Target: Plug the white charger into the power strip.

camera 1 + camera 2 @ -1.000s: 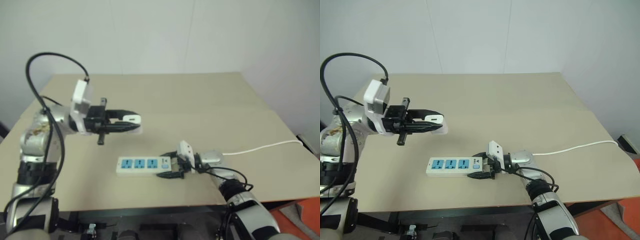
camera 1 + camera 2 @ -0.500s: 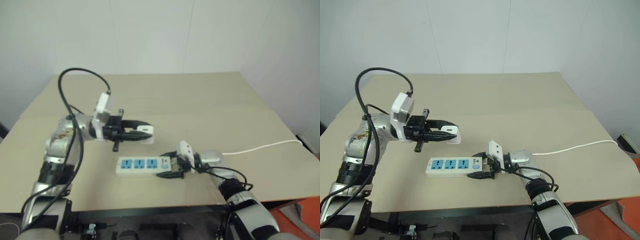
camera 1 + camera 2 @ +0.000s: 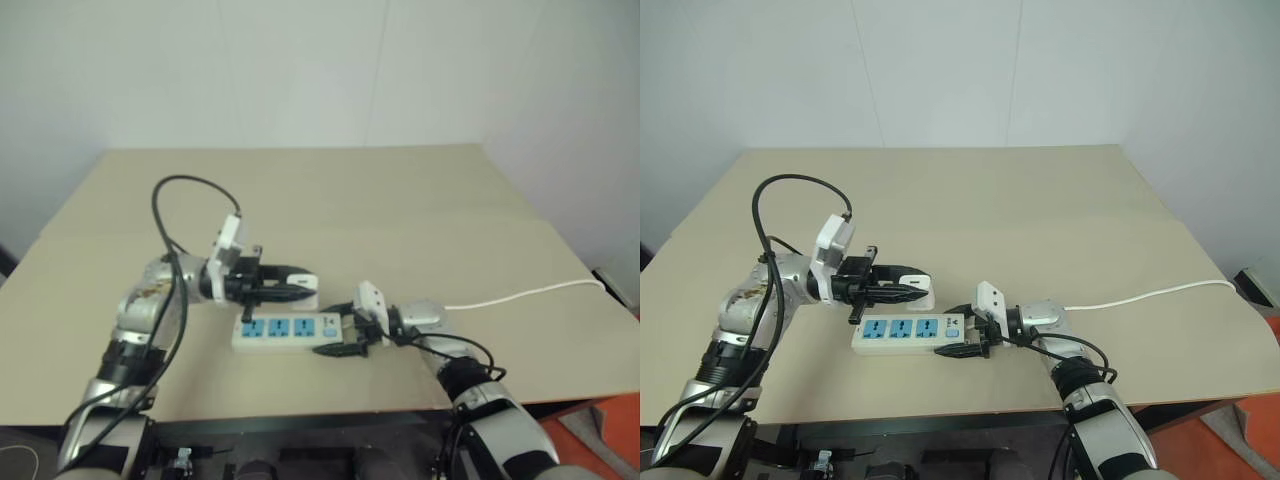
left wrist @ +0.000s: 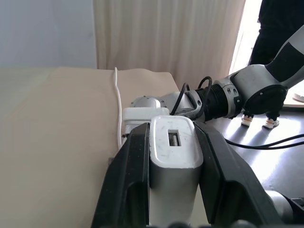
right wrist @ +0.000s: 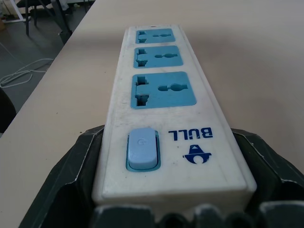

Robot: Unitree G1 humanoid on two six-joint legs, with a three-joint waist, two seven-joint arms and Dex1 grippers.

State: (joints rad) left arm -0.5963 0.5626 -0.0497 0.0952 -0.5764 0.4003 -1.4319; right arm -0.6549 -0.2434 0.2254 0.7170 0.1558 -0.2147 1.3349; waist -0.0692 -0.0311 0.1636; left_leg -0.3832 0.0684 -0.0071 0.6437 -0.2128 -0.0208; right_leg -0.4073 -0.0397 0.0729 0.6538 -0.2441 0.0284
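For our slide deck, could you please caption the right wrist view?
Right hand braces the switch end of the power strip, its three blue sockets all unoccupied.

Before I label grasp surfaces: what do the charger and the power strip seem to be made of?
The white charger looks like smooth, slightly glossy hard plastic, with faint scuffs. The power strip looks like matte white moulded plastic, somewhat grimy, with blue plastic socket faces and printed lettering.

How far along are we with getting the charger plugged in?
Done: the left gripper is shut on the white charger, and the right gripper grips the switch end of the power strip on the table. In hand: the charger hovers just behind the strip. Left: all three blue sockets are empty, so lining up and inserting remain.
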